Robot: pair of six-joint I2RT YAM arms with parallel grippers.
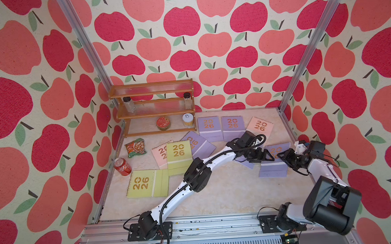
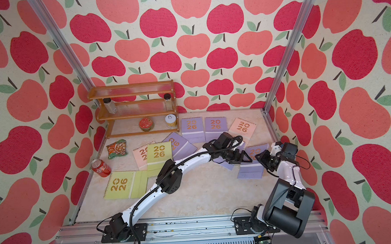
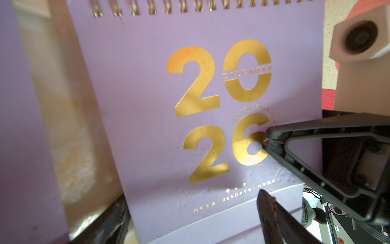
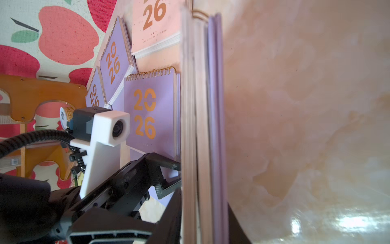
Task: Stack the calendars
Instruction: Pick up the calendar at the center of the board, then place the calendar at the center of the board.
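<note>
Over lilac calendar (image 1: pixel 273 169), left arm (image 1: pixel 217 158) outstretched

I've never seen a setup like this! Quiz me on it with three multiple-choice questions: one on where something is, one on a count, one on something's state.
1. Where is the round red tin?
A) on the wooden rack's bottom shelf
B) on a calendar
C) in a gripper

2. How many yellow-green calendars are there?
A) one
B) two
C) four

3. How is the red soda can placed?
A) standing upright
B) lying on its side
C) standing upside down

Answers:
1 A, it sits beside a white-lidded jar on the lowest shelf.
2 B, one overlaps a pink calendar and one lies near the can.
3 A, its round top faces up.
</note>
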